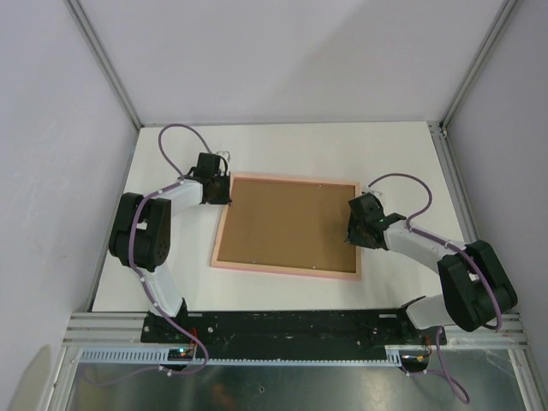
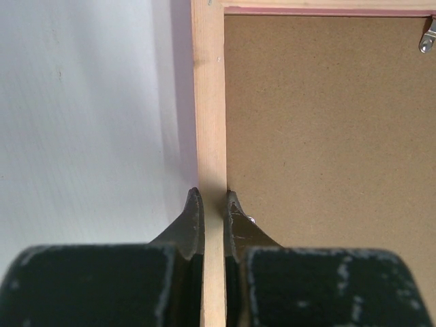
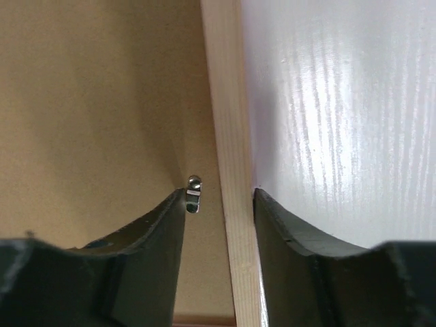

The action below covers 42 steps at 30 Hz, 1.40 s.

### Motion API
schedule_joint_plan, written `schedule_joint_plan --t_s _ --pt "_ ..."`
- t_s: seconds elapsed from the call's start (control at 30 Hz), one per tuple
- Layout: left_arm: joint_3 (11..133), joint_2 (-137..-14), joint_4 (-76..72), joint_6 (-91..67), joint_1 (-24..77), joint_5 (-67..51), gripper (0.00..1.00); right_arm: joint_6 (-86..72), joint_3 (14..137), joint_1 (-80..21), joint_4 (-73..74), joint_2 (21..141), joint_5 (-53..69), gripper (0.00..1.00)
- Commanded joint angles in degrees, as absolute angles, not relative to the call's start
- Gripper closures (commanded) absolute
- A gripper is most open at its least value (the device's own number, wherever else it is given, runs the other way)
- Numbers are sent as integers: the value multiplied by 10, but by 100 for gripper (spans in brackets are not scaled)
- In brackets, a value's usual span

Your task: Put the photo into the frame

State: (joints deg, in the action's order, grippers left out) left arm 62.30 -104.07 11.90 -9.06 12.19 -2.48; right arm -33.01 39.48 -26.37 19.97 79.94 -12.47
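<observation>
The pale pink frame (image 1: 287,272) lies back-up on the white table, with a brown backing board (image 1: 289,224) filling it. The photo is not visible in any view. My left gripper (image 1: 224,195) is at the frame's left rail. In the left wrist view it (image 2: 213,197) is shut on that light wood rail (image 2: 209,102). My right gripper (image 1: 353,224) is at the right rail. In the right wrist view it (image 3: 219,194) is open and straddles the rail (image 3: 228,122), with one finger over the board (image 3: 95,102) and one on the table side.
Small metal retaining tabs sit on the board by the rails (image 3: 193,185), (image 2: 428,37). White table (image 1: 300,145) surrounds the frame, with booth walls at the left, right and back, and the arms' mounting rail (image 1: 291,325) along the near edge.
</observation>
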Motion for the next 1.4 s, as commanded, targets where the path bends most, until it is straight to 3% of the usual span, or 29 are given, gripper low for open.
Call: schedule_joint_plan --t_s 0.0,0.13,0.53,0.63,0.87,0.97,1.2,1.37 --pt "610 -1032 126 -92 110 -13 100 -335 383 -262 195 802 -136 58" --pt "610 -1033 127 -92 110 -15 100 -334 377 -259 193 799 -134 69" --pt "613 -1036 126 -96 107 -26 100 -329 372 -250 185 792 -119 80" --pt "614 -1036 126 -98 106 -25 100 -329 372 -250 183 789 -115 77" --pt "621 -1034 128 -110 98 -37 100 -323 372 -237 180 773 -91 52" --pt "625 -1036 129 -113 98 -41 100 -322 372 -231 181 767 -82 46" --pt "633 -1038 132 -120 98 -41 100 -322 372 -230 181 764 -75 44" --pt "640 -1039 135 -122 98 -43 98 -323 372 -231 184 763 -73 54"
